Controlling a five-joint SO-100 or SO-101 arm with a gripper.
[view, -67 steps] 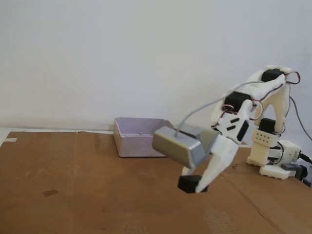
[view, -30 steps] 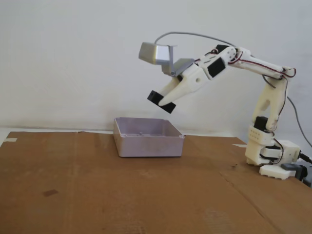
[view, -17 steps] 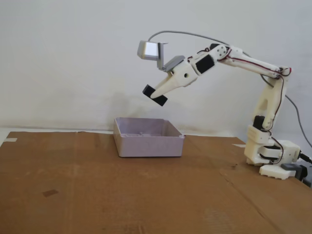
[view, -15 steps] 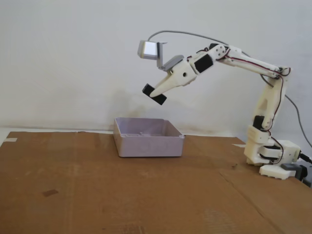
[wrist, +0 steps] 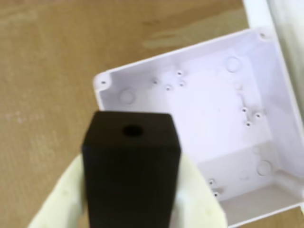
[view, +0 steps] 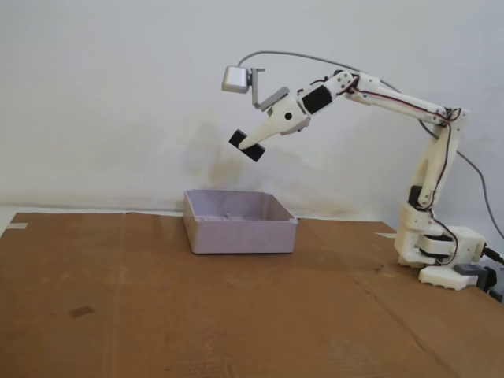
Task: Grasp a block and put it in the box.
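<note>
The block (wrist: pixel 130 175) is a matte black cuboid with a small round hole on its near face; it fills the lower middle of the wrist view between two cream fingers (wrist: pixel 61 199). My gripper (view: pixel 247 146) is shut on the block (view: pixel 246 145) high in the air in the fixed view, above the box (view: pixel 239 223). The box (wrist: pixel 204 128) is a shallow pale lavender tray with nothing inside, showing above and to the right of the block in the wrist view.
Brown cardboard (view: pixel 157 315) covers the table. The arm's white base (view: pixel 437 252) stands at the right with cables behind it. A grey camera housing (view: pixel 235 79) rides above the gripper. A white wall is close behind the box.
The arm has lifted the block from just above the cardboard, carried it up and left over the box, and stretched out a little further left and higher.
</note>
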